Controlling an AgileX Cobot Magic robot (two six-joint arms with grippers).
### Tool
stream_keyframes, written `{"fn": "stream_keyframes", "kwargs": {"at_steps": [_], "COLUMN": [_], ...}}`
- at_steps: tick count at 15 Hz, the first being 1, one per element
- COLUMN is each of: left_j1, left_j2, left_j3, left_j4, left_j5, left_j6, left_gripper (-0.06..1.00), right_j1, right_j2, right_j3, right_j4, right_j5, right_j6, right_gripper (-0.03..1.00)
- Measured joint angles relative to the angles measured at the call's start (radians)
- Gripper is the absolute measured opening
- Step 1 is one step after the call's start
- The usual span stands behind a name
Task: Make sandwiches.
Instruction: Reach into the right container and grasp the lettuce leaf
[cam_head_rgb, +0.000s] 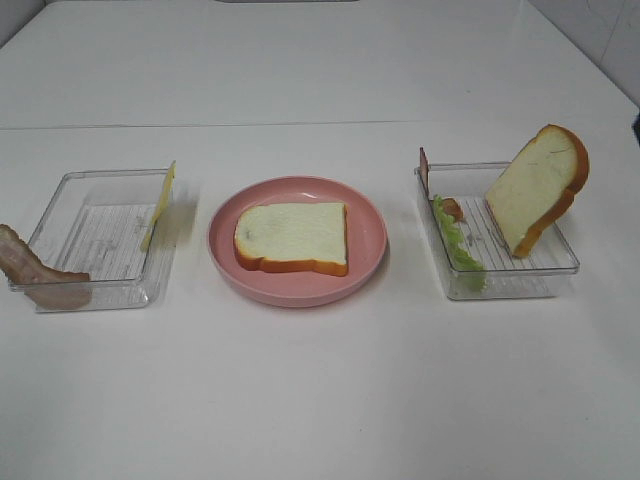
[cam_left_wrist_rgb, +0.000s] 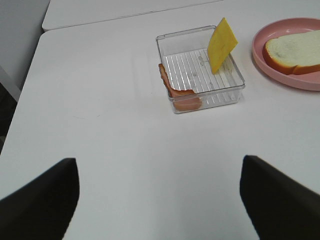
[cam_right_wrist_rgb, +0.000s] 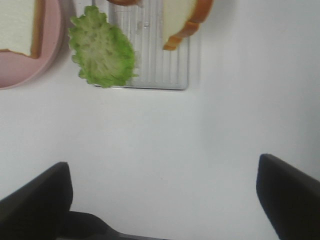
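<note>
Sandwich makings set out in a row on a white counter (cam_head_rgb: 320, 400), not yet stacked. At the middle, on a round pink plate (cam_head_rgb: 300, 290): one white toy bread slice with orange-brown crust (cam_head_rgb: 292, 236), lying flat, top face bare.

Just beside the plate on the left, a clear square plastic tray (cam_head_rgb: 100, 235) with a ribbed floor. Inside it, a thin yellow cheese square (cam_head_rgb: 160, 205) propped on edge against the wall nearest the plate, upper corner above the rim. Draped over that tray's outer near corner, a reddish-brown toy bacon strip (cam_head_rgb: 35, 272), part inside, part hanging outside.

To the plate's right, a second clear plastic tray (cam_head_rgb: 540, 268), holding the second white bread slice (cam_head_rgb: 535, 190) tilted upright against the far right side, well above the rim. Along the wall facing the plate, a ruffled green lettuce leaf (cam_head_rgb: 455, 245), slumped over the rim as seen from the right wrist. Behind the lettuce, at the tray's far corner, a reddish-brown strip (cam_head_rgb: 424, 170) standing on end, too small to make out further.

Over bare counter short of the cheese tray, the left jaws spread wide, pinching nothing. Over bare counter near the lettuce tray, the right jaws spread wide as well, likewise empty.
</note>
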Motion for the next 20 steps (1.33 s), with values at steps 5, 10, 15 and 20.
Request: {"fn": "stream_keyframes", "kwargs": {"at_steps": [5,10,15,20], "left_j1": [0.0,0.0,0.0,0.0], "left_j2": [0.0,0.0,0.0,0.0], "left_j3": [0.0,0.0,0.0,0.0], "left_j4": [0.0,0.005,0.008,0.012], "left_j5": [-0.001,-0.001,-0.001,-0.002], "left_j6": [0.0,0.0,0.001,0.001], "left_gripper": [0.8,0.8,0.8,0.8], "right_j1": [0.053,0.183,0.203,0.203], "right_j2": [0.344,0.563,0.702,0.711], "right_j3": [-0.15,-0.152,-0.152,-0.152], "right_j4": [0.213,0.219,0.225,0.224], "right_j5": [-0.077,-0.188,-0.267,-0.269], "right_j6": [-0.165,-0.162,-0.162,-0.166], "right_gripper": [0.96,0.96,0.96,0.49]}}
